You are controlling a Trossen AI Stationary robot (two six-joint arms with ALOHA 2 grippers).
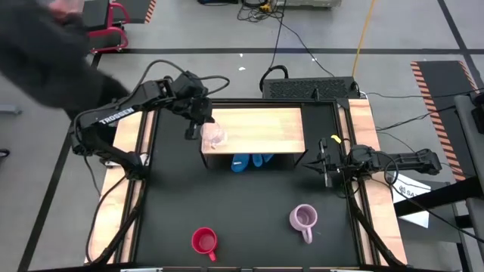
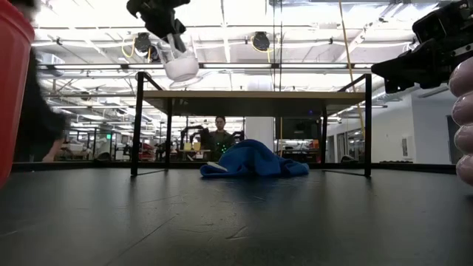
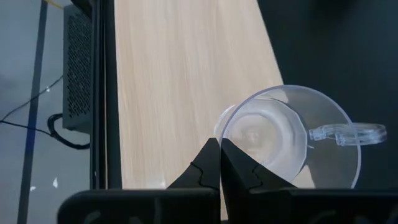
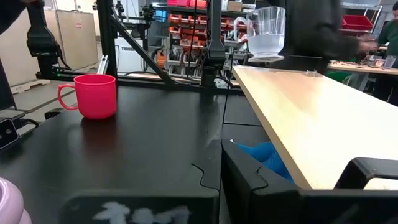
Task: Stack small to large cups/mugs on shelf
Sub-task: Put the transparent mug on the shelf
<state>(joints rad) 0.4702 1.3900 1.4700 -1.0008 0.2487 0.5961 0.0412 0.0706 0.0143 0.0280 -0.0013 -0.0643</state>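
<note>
Left gripper (image 1: 198, 121) over the left end of the shelf (image 1: 265, 125), fingers pinched on the rim of the clear glass cup (image 1: 215, 136); cup held tilted in the air above the wooden top board, clear of it in the low view (image 2: 179, 63), handle pointing away from the fingers in the left wrist view (image 3: 289, 140). Blurred dark figure of a person (image 1: 45, 53) beyond the table's far-left corner, well away from the shelf. Red mug (image 1: 203, 241) on the black tabletop (image 1: 249, 204), in front of the shelf's left part, near the table's front edge, upright, handle toward the front. Blue cloth (image 1: 249, 161) bunched under the shelf's top board, near its front edge. Lilac-purple mug (image 1: 303, 219) on the tabletop, in front of the shelf's right end, upright, handle toward the front. Right gripper (image 1: 325, 168) just off the shelf's right front corner, holding nothing; fingers pressed together in the right wrist view (image 4: 221, 162).
</note>
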